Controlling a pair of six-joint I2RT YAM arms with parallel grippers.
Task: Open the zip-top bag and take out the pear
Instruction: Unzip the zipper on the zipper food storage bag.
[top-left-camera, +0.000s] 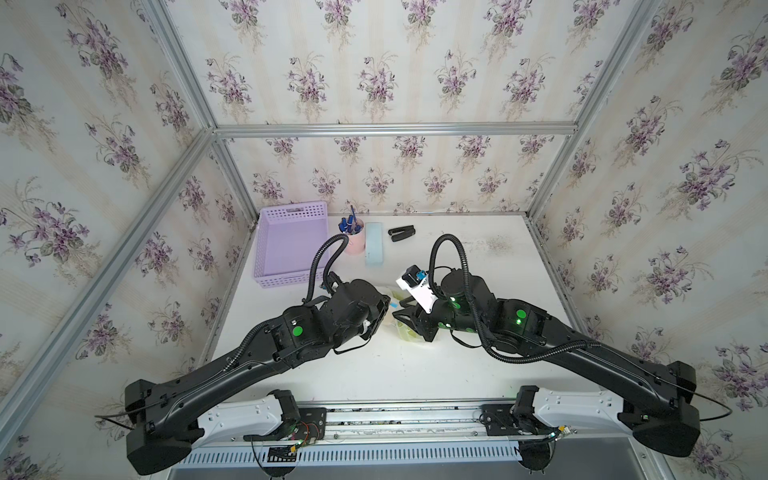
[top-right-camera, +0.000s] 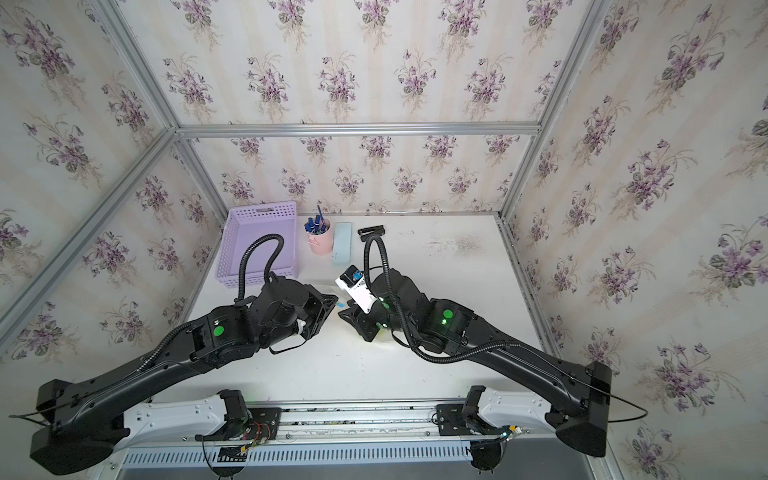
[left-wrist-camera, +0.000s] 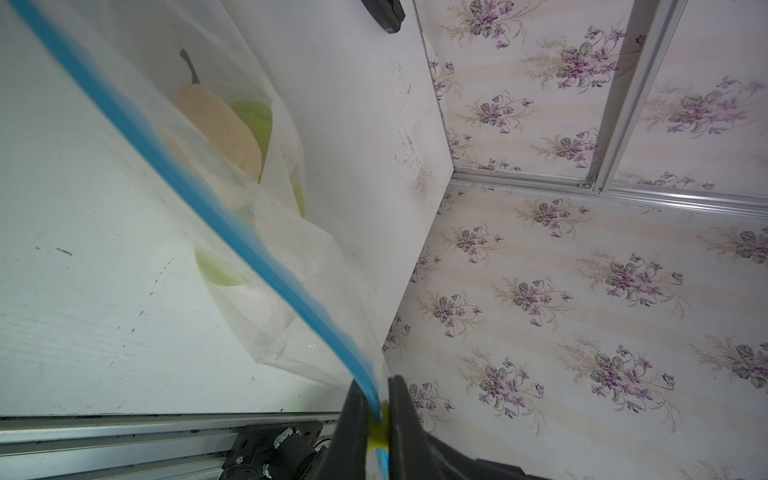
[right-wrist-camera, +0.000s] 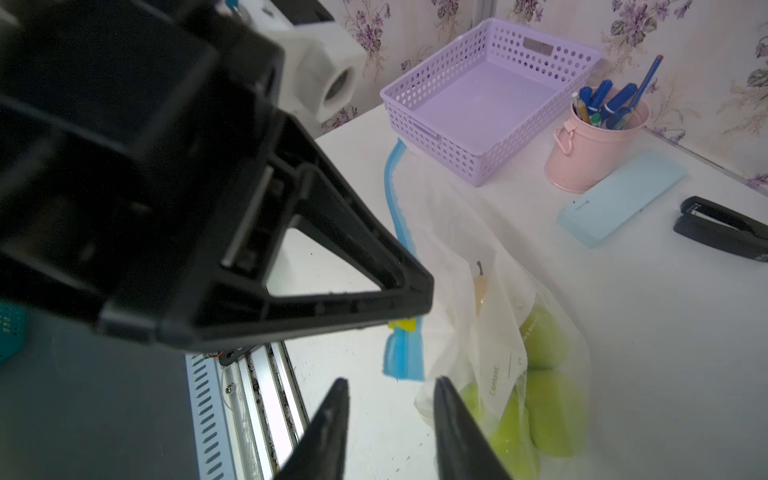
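Gripping zip-top bag (left-wrist-camera: 286, 249), left pincer (left-wrist-camera: 376, 388), seemingly tab-end

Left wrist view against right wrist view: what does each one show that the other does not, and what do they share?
Both wrist views show the left gripper with its fingers shut on the zip strip at the yellow tab. Only the right wrist view shows the right gripper, fingers open, plus the lavender basket, the pink cup of pens and the light-blue case. Both show the zip-top bag and its strip, the pear and green fruit inside, and the white table.
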